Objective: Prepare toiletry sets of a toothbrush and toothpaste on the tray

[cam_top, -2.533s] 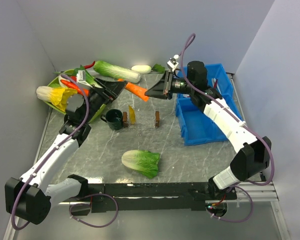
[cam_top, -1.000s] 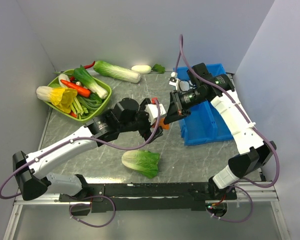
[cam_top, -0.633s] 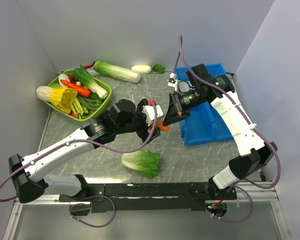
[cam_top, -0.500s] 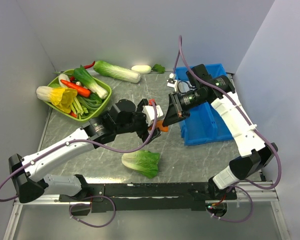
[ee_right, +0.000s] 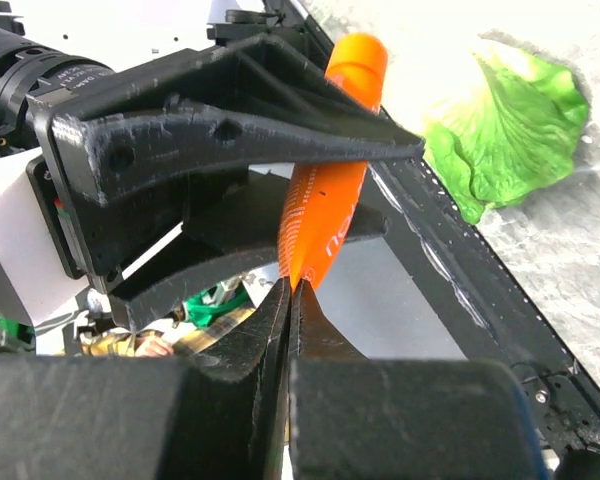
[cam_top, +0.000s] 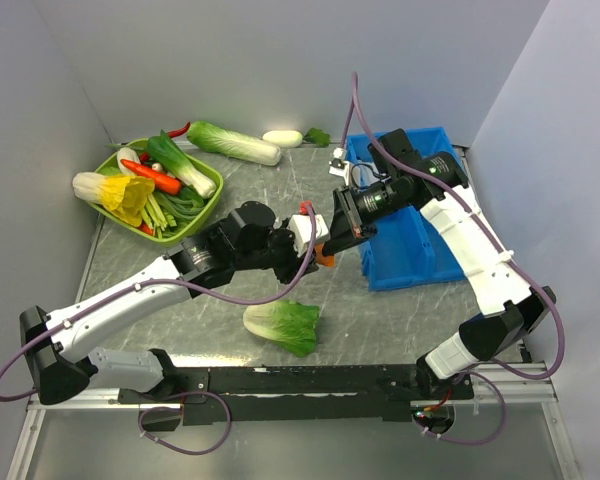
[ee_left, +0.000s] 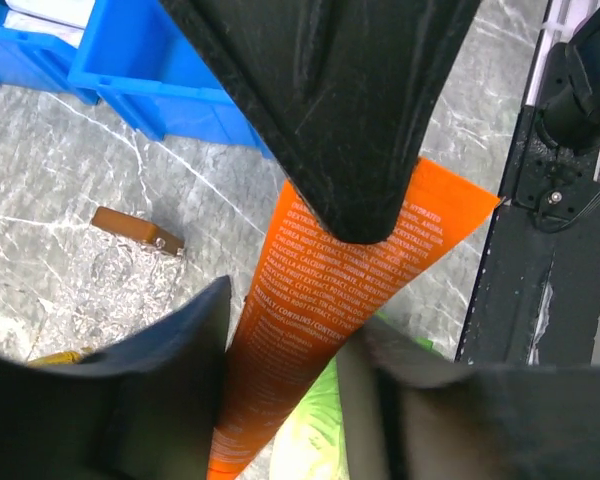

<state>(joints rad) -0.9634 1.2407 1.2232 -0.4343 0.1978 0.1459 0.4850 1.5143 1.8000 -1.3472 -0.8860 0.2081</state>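
An orange toothpaste tube (cam_top: 324,252) hangs in the air over the table's middle, between both arms. My right gripper (ee_right: 292,292) is shut on the tube's flat crimped end (ee_right: 302,268). My left gripper (ee_left: 280,335) has a finger pressed against each side of the tube's body (ee_left: 325,290). The blue tray (cam_top: 420,250) stands just right of the grippers, its corner also in the left wrist view (ee_left: 150,70). I cannot make out a toothbrush for certain. A short brown piece (ee_left: 135,228) lies on the table below.
A green basket (cam_top: 206,205) of vegetables stands at the back left. A leafy cabbage (cam_top: 281,326) lies near the front. A long cabbage (cam_top: 234,143) and a white vegetable (cam_top: 282,138) lie by the back wall. Grey walls close in on three sides.
My left gripper's jaws were wide around the orange tube and have closed in on it. Both grippers shifted toward the front; the right one kept its hold.
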